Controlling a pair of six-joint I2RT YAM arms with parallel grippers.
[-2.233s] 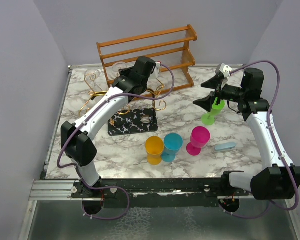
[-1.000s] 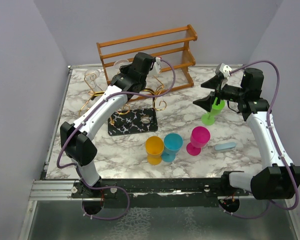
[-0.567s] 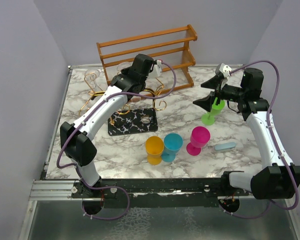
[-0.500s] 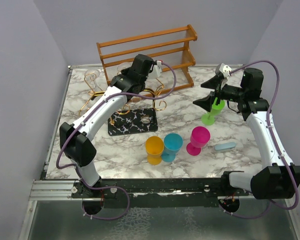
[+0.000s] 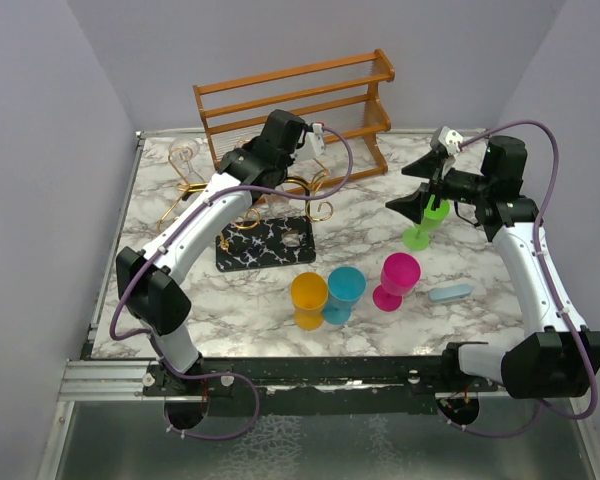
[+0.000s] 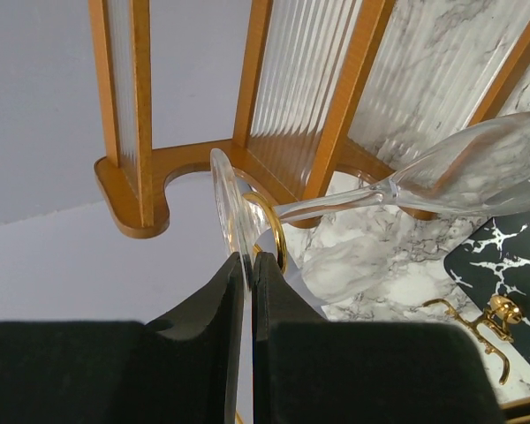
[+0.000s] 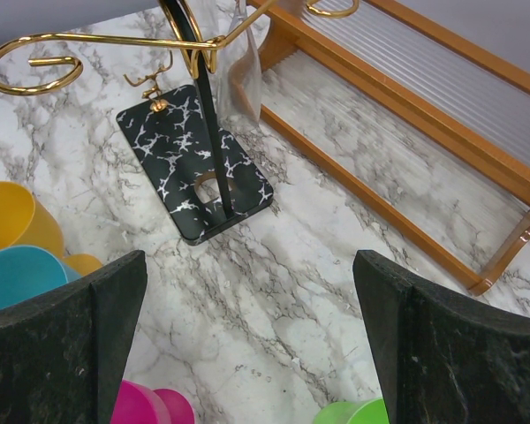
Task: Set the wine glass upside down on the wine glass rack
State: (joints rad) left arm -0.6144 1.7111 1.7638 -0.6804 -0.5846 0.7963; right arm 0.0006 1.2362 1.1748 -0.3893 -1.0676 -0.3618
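- Clear glass [image 6: 477, 168] up off the worktop [image 5: 230, 300], lying roughly sideways in the left wrist view: bowl to the right, stem [image 6: 336, 201] running left to the foot [image 6: 225, 194].
- Thin rim of that foot pinched edge-on in the clenched left pincer [image 6: 245, 265].
- Gold loop of the rack [image 6: 280, 247] just beside the foot, in front of the wooden shelf [image 6: 128, 190]; touching or apart, cannot tell.
- Well apart from the rack, right pincer [image 7: 247, 300] released, spread wide, holding nothing, above a green cup [image 5: 417, 238].
- Probably light, rigid and very fragile: thin clear walls, slender stem, smooth slippery surface.
- Likely to pivot in a rim grip, with the bowl's weight far out along the stem.
- Best squeezed gently, moved slowly, kept from knocking wire or shelf.
- Soundest hold for hanging: the foot, leaving the stem bare to slide between the wires, bowl down.
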